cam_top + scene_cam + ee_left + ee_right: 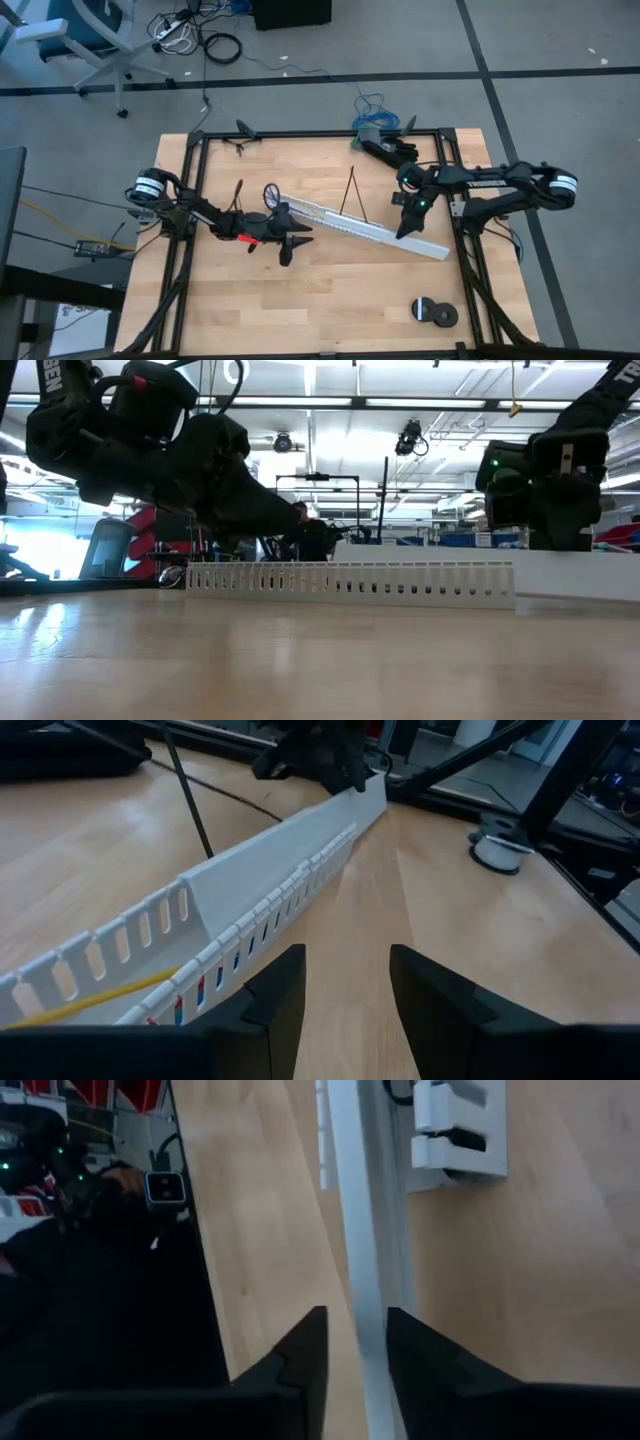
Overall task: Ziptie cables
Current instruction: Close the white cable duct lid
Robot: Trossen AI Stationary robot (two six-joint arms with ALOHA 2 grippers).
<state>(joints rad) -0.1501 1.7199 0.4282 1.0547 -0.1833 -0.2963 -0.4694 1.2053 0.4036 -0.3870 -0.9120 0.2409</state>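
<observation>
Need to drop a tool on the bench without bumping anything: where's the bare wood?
Free: the near half of the table, from the white channel down to the front edge, left of the two round spools. Also the far-left corner. Crowded: mid-table, where the left gripper and right gripper flank the channel.

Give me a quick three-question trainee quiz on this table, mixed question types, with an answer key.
1. Fill in: the left pincer is ___, with nothing between its fingers.
2. True or false: a yellow wire lies inside the channel.
3. Which pincer is at the channel end nearer the two black rolls? A) left pincer B) right pincer

Key: 1 open; 2 true; 3 B.
</observation>
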